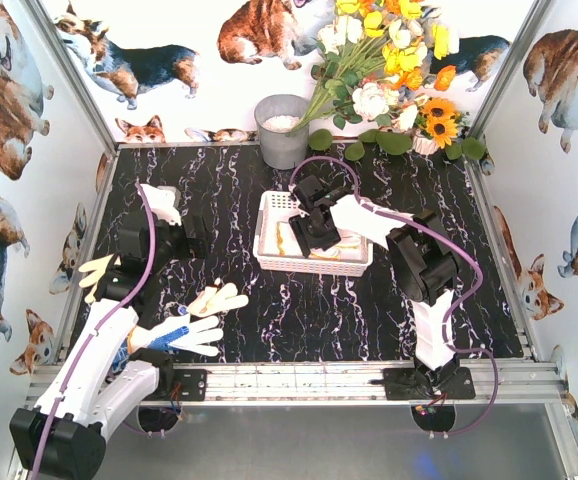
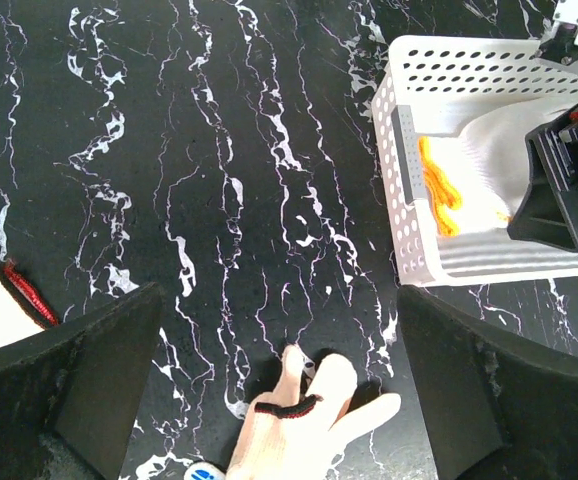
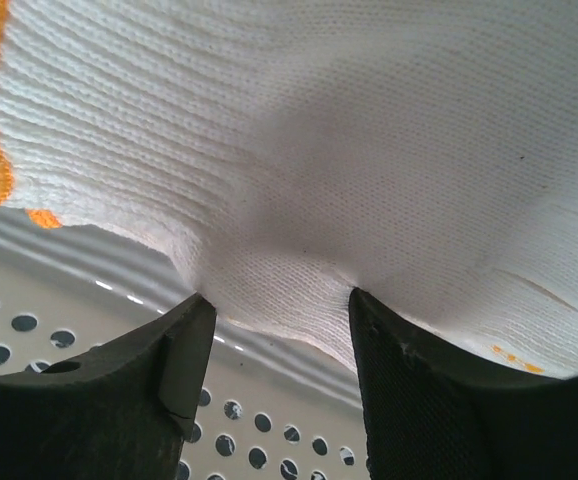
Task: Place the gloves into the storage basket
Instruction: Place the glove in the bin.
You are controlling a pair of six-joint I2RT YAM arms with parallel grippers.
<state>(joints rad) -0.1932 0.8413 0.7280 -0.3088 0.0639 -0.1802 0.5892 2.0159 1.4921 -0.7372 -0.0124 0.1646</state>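
My right hand (image 3: 276, 300) pinches a glove (image 3: 319, 150) inside the storage basket (image 1: 309, 266); my left hand (image 2: 279, 295) hangs wide open above the counter (image 2: 219, 150).

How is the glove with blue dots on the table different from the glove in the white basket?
The cream knitted glove with blue dots lies flat on the black marbled table, fingers spread; the cream knitted glove with an orange cuff lies inside the white perforated plastic basket. The first shows blue dots, the second none. Both are knitted work gloves.
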